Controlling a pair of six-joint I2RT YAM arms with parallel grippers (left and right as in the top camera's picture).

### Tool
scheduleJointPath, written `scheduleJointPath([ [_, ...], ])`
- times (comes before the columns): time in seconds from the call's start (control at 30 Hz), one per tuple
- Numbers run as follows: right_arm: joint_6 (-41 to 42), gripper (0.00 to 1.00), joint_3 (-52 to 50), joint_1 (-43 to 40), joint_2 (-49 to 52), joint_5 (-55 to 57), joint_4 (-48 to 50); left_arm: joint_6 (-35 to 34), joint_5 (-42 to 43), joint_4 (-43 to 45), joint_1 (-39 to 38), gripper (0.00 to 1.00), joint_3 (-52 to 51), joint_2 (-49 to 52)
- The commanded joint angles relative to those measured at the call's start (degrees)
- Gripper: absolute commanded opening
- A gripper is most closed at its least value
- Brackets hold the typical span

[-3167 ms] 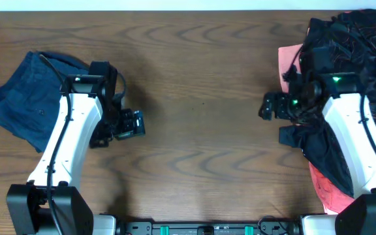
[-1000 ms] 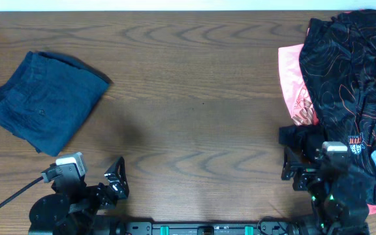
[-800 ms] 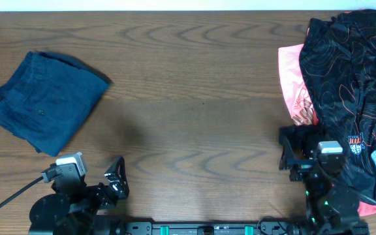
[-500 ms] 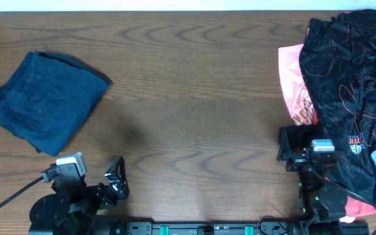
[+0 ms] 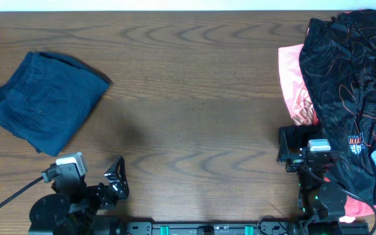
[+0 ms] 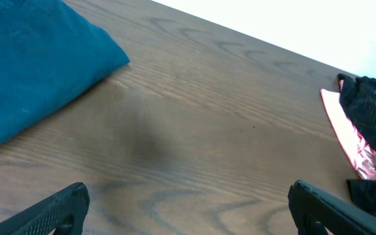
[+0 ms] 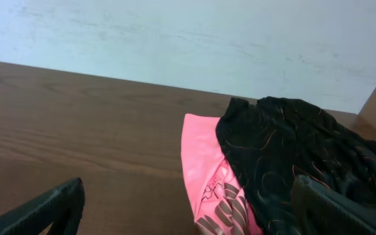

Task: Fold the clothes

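Observation:
Folded navy-blue shorts (image 5: 44,104) lie at the table's far left, also in the left wrist view (image 6: 31,65). A black orange-swirl garment (image 5: 351,85) lies heaped at the right over a salmon-pink piece (image 5: 294,81); both show in the right wrist view, the black garment (image 7: 292,150) beside the pink piece (image 7: 207,170). My left gripper (image 5: 113,183) is open and empty at the front left edge (image 6: 188,209). My right gripper (image 5: 292,153) is open and empty at the front right, beside the black garment (image 7: 194,209).
The wooden table (image 5: 194,98) spans the view. A pale wall (image 7: 175,39) rises behind its far edge. A cable (image 5: 12,196) trails from the left gripper at the front left.
Both arms have pulled back toward the table's front edge. In the last second the right gripper shifted slightly; the left stayed still.

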Motion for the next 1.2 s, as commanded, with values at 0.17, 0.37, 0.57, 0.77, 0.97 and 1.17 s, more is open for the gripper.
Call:
scheduleJointPath([
  [0.17,-0.81,0.99,-0.28,-0.57,-0.37,-0.44,-0.09,-0.04,-0.68,0.02,-0.02,0.98,-0.11,-0.11],
  [0.37,-0.81,0.99,-0.28,-0.57,-0.37,-0.44,-0.09,-0.07,-0.68,0.02,-0.02,0.98,-0.11,-0.11],
  [0.57,-0.81,0.99,-0.28,-0.57,-0.37,-0.44,-0.09,-0.04,-0.68,0.04,-0.02,0.98,-0.11,-0.11],
  [0.77,-0.81,0.99,-0.28,-0.57,-0.37,-0.44,-0.09,1.57,-1.20,-0.20,0.46,0.98,-2.23,-1.49],
  [0.97,-0.81,0.99,-0.28,-0.57,-0.37,-0.44,-0.09,5.14,-2.78,5.75,1.07,0.98,-14.12,-9.40],
  [1.17,-0.81,0.99,-0.28,-0.57,-0.37,-0.44,-0.09,11.58,-1.46,23.19,1.05,0.98,-27.78,-14.84],
])
